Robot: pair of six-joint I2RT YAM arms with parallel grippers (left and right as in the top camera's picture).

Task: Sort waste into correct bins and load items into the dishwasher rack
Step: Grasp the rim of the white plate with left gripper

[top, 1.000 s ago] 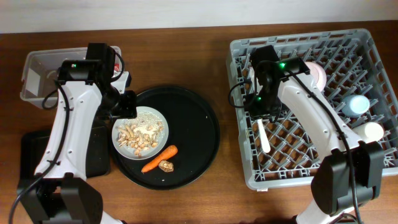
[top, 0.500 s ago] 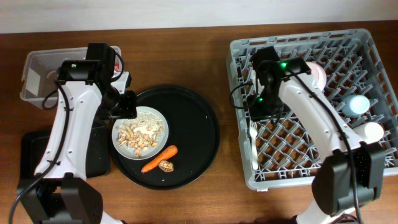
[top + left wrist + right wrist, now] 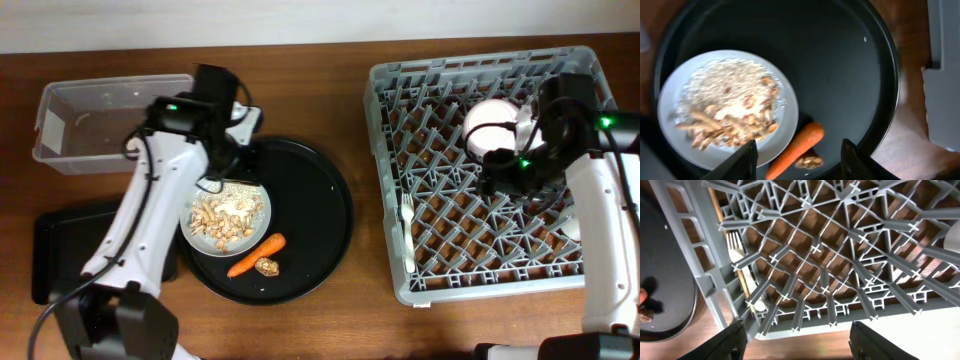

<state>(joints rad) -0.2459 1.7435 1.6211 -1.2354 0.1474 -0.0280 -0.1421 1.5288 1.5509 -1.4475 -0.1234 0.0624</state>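
Since fork [image 3: 407,232] dropped into rack [image 3: 470,62], right end effector [image 3: 797,335] withdrawn, released, left end effector [image 3: 799,152] empty

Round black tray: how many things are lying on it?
3: a plate of scraps on its left, a carrot at the front, a brown lump beside the carrot. The left arm covers the tray's back-left edge; something may hide there.

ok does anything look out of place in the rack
Only the white fork: it lies flat in the dishwasher rack along its left wall, not propped between pegs. Nothing looks spilled or broken.
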